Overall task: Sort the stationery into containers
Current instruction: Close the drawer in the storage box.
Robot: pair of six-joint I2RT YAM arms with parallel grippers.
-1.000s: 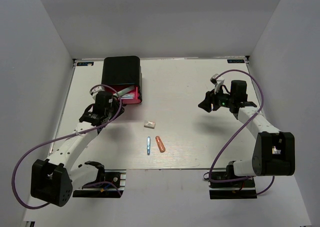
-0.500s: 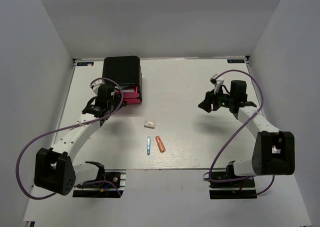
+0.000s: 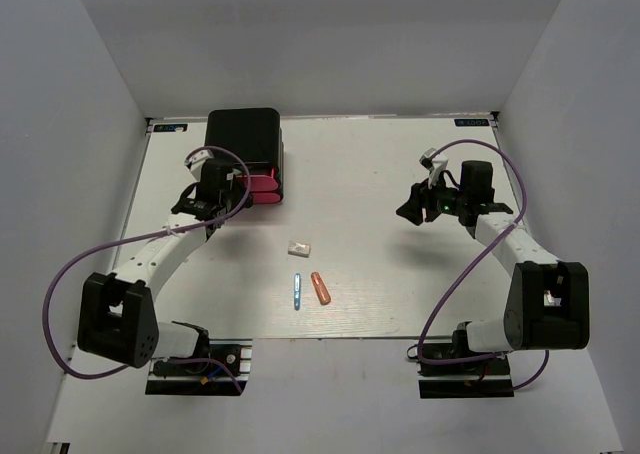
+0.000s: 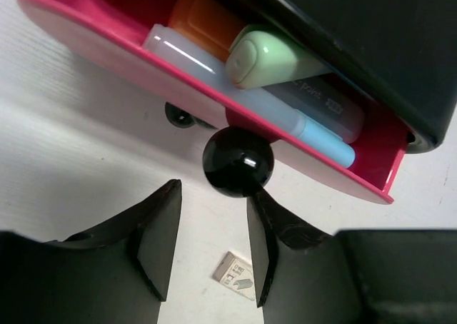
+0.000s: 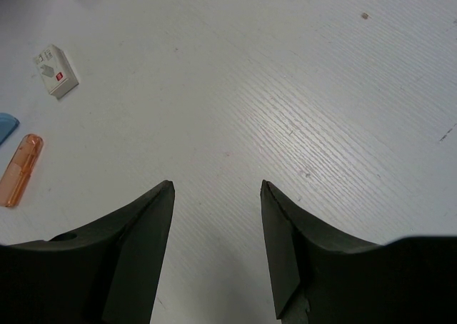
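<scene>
The black box (image 3: pixel 242 134) stands at the far left; its top pink drawer (image 4: pixel 107 53) is partly open. Inside lie the orange-tipped (image 4: pixel 203 21), green-tipped (image 4: pixel 268 56) and blue-tipped (image 4: pixel 325 142) clear markers. My left gripper (image 4: pixel 214 192) is open, its tips right at the drawer's black knob (image 4: pixel 237 161), not closed on it; in the top view it (image 3: pixel 232 189) is at the drawer front (image 3: pixel 262 189). The white eraser (image 3: pixel 298 247), blue pen (image 3: pixel 297 292) and orange marker (image 3: pixel 321 288) lie mid-table. My right gripper (image 3: pixel 412 212) is open and empty above the table.
A second black knob (image 4: pixel 180 115) of a lower drawer shows under the open one. The right wrist view shows the eraser (image 5: pixel 56 71), the orange marker (image 5: pixel 21 160) and the pen's tip (image 5: pixel 6 126) at its left edge. Grey walls enclose the table.
My left gripper has moved toward the box and the pink drawer has slid further in. The right arm and the loose items have not moved.
</scene>
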